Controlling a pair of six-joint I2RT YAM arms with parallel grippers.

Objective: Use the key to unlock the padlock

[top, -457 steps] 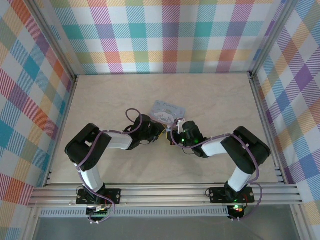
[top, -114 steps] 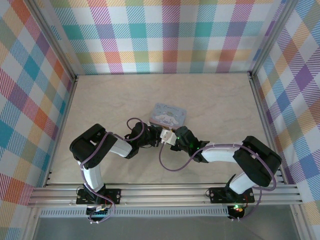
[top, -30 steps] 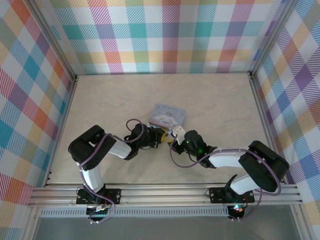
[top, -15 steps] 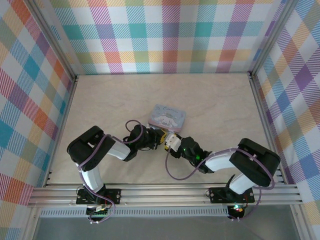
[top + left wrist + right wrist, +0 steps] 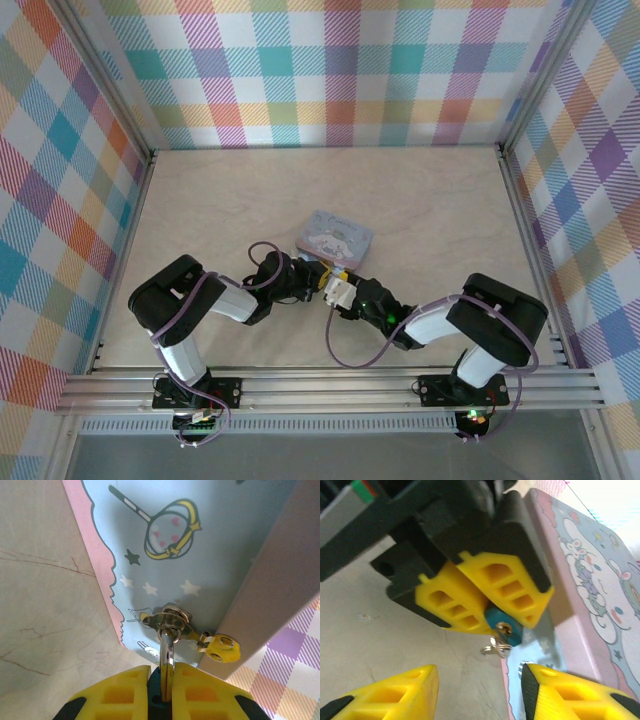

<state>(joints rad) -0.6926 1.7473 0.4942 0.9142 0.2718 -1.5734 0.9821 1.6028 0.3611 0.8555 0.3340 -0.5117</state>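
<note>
Right wrist view | left gripper (image 5: 489,612) pads pressed together, pinching blue padlock (image 5: 503,626) at their tips, beside cartoon tin (image 5: 585,595) | right gripper (image 5: 479,680) jaws spread, just below padlock, apart from it

The padlock (image 5: 505,625) was mostly buried between the left gripper's (image 5: 495,617) yellow fingers (image 5: 455,605). Only its blue end showed in the right wrist view, and a dark sliver in the left wrist view. The small metal piece (image 5: 496,649) hanging under it was blurred, so key or ring could not be told. The right gripper's (image 5: 479,675) fingers ran off the bottom edge, as did the left gripper's in its own camera. The cartoon tin (image 5: 590,595) was cut by the right edge and soft in focus. From overhead, the fingertips met in a cluster too small to resolve.
</note>
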